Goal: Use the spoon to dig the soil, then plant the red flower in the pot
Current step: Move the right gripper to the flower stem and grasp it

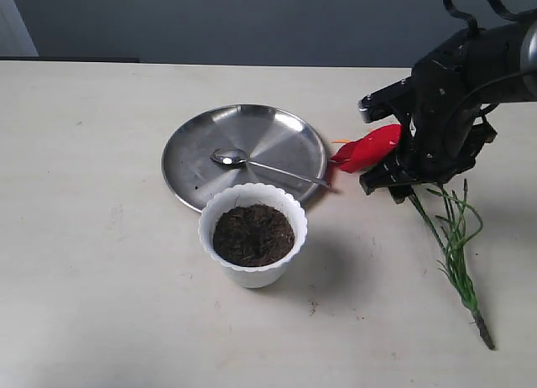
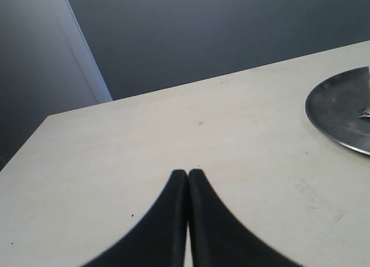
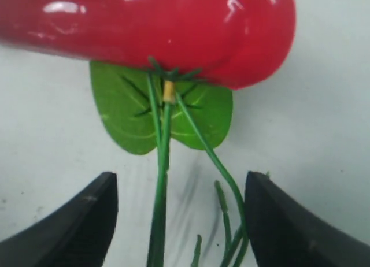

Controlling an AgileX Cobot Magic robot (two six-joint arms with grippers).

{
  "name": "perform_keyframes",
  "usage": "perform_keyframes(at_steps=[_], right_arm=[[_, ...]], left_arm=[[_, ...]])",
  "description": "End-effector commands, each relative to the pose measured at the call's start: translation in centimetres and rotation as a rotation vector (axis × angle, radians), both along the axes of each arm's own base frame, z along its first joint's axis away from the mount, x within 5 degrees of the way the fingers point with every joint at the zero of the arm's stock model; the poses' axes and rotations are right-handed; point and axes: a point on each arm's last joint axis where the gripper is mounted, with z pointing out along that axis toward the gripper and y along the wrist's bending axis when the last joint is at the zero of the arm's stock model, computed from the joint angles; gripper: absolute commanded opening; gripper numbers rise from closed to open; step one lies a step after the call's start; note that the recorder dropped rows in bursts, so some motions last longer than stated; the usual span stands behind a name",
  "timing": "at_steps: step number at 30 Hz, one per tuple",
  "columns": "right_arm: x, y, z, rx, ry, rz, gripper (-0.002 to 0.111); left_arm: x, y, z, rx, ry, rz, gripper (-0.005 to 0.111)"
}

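The pot stands on the table, filled with dark soil. Just behind it, touching its rim, lies the steel plate, with the spoon resting on it. Right of the pot, past the plate's edge, the red flower lies on the table, its green stem trailing away. The right gripper sits over it, fingers spread wide on either side of the stem. The left gripper, well apart from the pot, has its fingers pressed together on nothing.

The right gripper hangs at the far right with its jaws spread wide. The left gripper has its fingertips pressed together.
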Motion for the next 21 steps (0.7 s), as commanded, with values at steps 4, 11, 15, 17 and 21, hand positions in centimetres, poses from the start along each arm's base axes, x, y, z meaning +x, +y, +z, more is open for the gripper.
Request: perform_keyframes(at_steps=[4,11,15,17,21], right_arm=[[0.7,0.3,-3.7,0.005,0.047,0.021,0.058],[0.7,0.2,-4.9,-0.03,0.074,0.05,0.02],[0.7,0.1,-4.9,-0.047,0.075,0.069,-0.001],[0.7,0.1,-4.7,-0.045,0.068,0.07,-0.001],[0.8,0.2,-2.7,-0.012,0.01,0.073,-0.001]], left_arm=[[0.0,0.0,0.1,-0.006,-0.014,-0.002,0.0],[0.0,0.0,0.1,-0.006,-0.014,-0.002,0.0],[0.0,0.0,0.1,-0.006,-0.014,-0.002,0.0],[0.0,0.0,0.1,-0.006,-0.014,-0.002,0.0],[0.0,0.0,0.1,-0.006,-0.014,-0.002,0.0]])
